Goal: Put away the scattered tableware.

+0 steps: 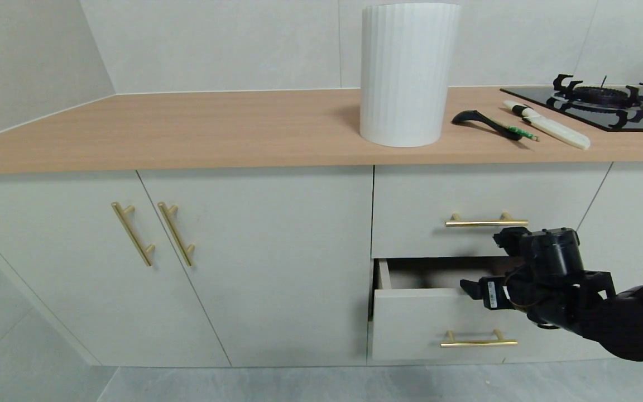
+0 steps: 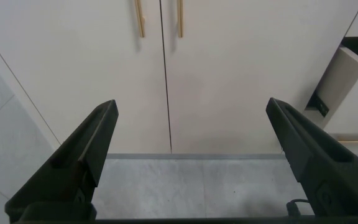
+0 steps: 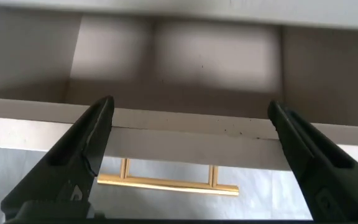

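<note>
On the wooden counter lie a black spoon, a thin utensil with a green end and a white knife, all to the right of a tall white ribbed container. Below them the lower drawer is pulled partly out; its inside looks bare in the right wrist view. My right gripper hangs open just in front of the drawer's top edge, holding nothing. My left gripper is open and unladen, low down, facing the double cabinet doors.
A gas hob sits at the counter's right end. The upper drawer above the open one is closed. Gold handles stick out from the two cabinet doors on the left. Grey floor runs below.
</note>
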Available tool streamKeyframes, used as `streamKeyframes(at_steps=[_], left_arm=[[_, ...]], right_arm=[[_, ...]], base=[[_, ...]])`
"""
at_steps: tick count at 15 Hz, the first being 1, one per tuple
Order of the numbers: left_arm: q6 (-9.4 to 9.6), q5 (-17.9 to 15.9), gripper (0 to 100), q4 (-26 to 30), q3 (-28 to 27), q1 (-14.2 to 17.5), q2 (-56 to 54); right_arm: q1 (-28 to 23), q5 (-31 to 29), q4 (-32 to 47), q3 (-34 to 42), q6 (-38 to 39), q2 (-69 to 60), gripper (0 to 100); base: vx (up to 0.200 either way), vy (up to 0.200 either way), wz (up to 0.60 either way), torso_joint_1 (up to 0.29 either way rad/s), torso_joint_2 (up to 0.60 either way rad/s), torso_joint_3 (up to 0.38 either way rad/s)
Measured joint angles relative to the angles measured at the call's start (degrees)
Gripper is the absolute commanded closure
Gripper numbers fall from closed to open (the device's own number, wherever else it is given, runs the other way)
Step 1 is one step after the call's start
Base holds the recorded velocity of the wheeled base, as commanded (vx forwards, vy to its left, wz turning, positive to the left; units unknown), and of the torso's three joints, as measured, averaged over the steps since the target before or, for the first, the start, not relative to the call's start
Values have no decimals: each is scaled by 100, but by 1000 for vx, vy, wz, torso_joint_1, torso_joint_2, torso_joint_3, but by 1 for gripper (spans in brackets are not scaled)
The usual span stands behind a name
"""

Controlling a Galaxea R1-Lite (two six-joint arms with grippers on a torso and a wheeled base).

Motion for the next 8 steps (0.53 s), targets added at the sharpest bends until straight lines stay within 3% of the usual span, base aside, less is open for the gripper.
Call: streamKeyframes(at_steps=[8], left_arm=[[0, -2, 0, 0, 0, 0, 0]], right_arm=[[130, 7, 1508, -80, -194, -631, 0]], base=[[0, 0, 0, 0, 0, 0]])
